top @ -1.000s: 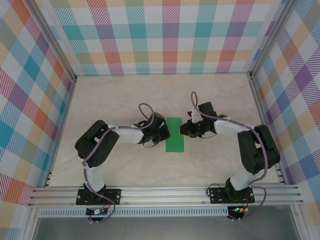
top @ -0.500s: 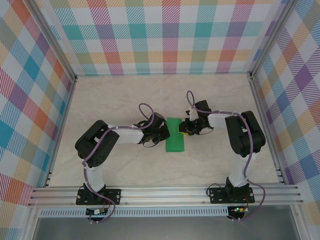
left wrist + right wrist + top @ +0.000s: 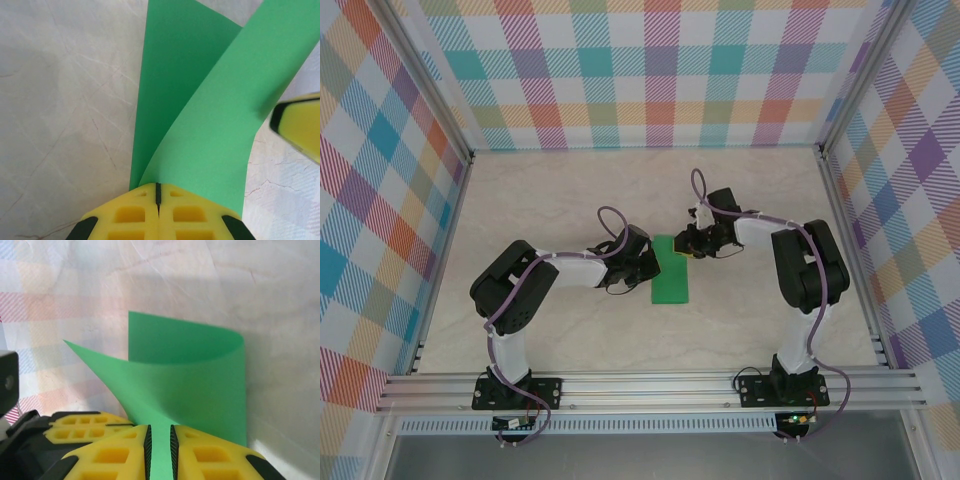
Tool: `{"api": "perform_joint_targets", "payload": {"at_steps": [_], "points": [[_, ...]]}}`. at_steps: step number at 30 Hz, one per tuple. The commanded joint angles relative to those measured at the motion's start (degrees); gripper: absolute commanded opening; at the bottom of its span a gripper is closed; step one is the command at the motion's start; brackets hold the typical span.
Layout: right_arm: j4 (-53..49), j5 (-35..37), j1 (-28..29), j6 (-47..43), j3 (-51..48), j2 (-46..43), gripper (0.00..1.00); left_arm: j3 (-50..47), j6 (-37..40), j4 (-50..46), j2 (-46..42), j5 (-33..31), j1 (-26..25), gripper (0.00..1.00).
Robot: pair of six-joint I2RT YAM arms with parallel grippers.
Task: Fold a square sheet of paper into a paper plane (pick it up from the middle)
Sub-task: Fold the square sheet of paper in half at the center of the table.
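Left wrist view has the left gripper (image 3: 157,192) closed on one edge of the square sheet of paper (image 3: 200,125), holding it low over the table (image 3: 60,100). On the right wrist view the right gripper (image 3: 160,435) is part open over the paper, and the sheet curls over itself in a soft loop, not yet creased. From above, the paper lies at the middle of the table, between both arms. I judge the first fold is in hand; next, the lifted edge should be laid on the opposite edge and pressed flat.
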Motion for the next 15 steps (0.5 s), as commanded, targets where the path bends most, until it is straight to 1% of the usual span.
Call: {"api": "perform_joint_targets", "payload": {"at_steps": [1, 5, 9, 15], "points": [[-1.5, 0.0, -0.6, -1.4, 0.8, 3.4, 0.20, -1.8, 1.5, -7.1, 2.3, -0.6, 0.0, 0.01], [-0.6, -0.4, -1.1, -0.8, 0.3, 5.2, 0.20, -1.8, 1.7, -7.4, 2.2, -0.7, 0.0, 0.01], [-1.0, -1.1, -1.7, -0.5, 0.4, 5.0, 0.20, -1.8, 1.8, -7.6, 2.0, -0.7, 0.0, 0.01], [-4.1, -1.0, -2.0, -1.2, 4.6, 3.9, 0.21, -1.8, 1.9, -8.1, 2.0, -0.9, 0.0, 0.01]]}}
